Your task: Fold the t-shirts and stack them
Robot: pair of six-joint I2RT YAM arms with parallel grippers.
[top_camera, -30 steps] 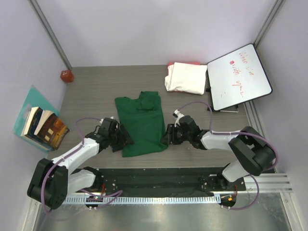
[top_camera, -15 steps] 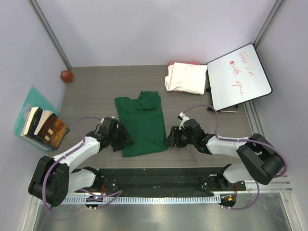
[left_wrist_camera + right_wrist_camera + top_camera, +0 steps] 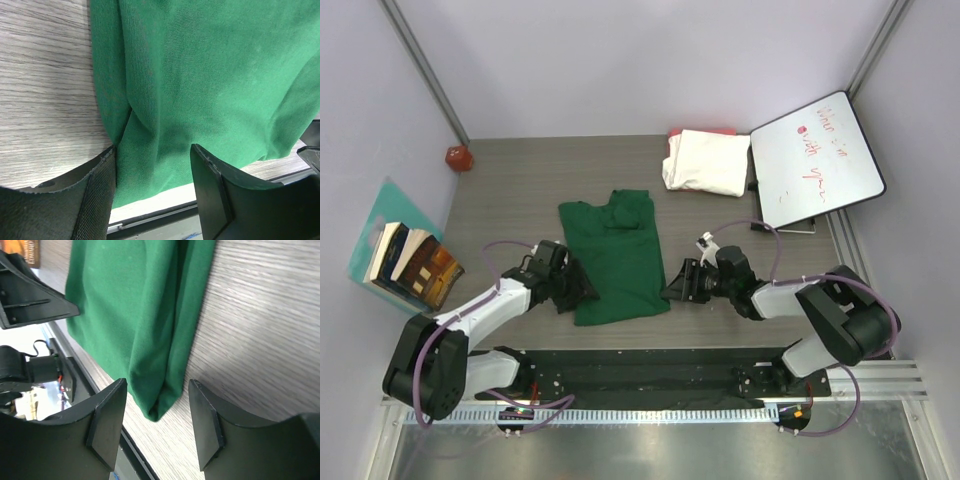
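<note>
Grey wood-grain table point(image 3: 510, 190) carried the dark green t-shirt point(image 3: 615, 255), part-folded at centre, and the cream-white folded bundle point(image 3: 705, 162) at its far edge. Left gripper point(image 3: 584, 291) and right gripper point(image 3: 670, 291), jaws apart, straddled the green shirt's near corners, apparently readying a fold.

Reaching forward-right from base: left arm point(image 3: 485, 308), forearm low. At its tip, left hand point(image 3: 582, 290) down low, pointing right, fingers point(image 3: 97, 197) parted wide. Bent at elbow, reaching left: right arm point(image 3: 775, 298), forearm low. Facing left hand, right hand point(image 3: 672, 290) equally low, fingers point(image 3: 107, 422) spread apart.
</note>
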